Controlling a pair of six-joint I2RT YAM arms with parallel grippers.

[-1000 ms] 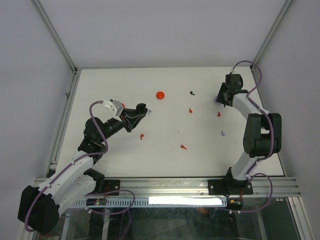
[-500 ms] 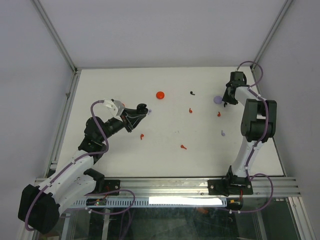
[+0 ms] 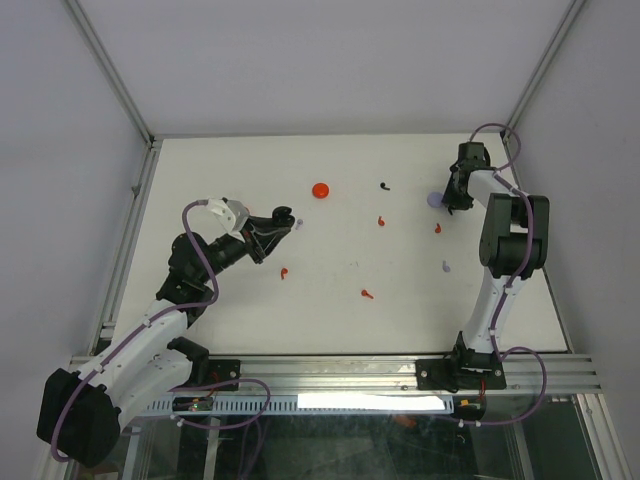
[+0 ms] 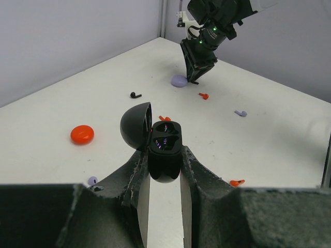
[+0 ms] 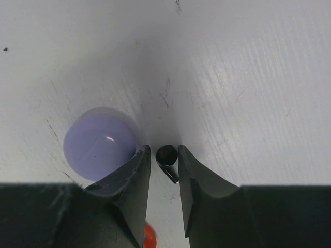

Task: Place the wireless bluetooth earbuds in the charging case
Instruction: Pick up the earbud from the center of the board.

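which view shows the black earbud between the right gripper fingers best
Right wrist: the black earbud lies on the table between the fingers of the right gripper, beside the lavender disc. In top external and left wrist the gripper's tips show there, but the bud cannot be made out.

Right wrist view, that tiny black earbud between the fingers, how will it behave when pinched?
The black earbud looks hard and glossy with a rounded head, so it may squirt out of the right gripper if squeezed off-centre. It is tiny, so probably very light and easily flicked. The lavender disc lies close beside it and could get nudged.
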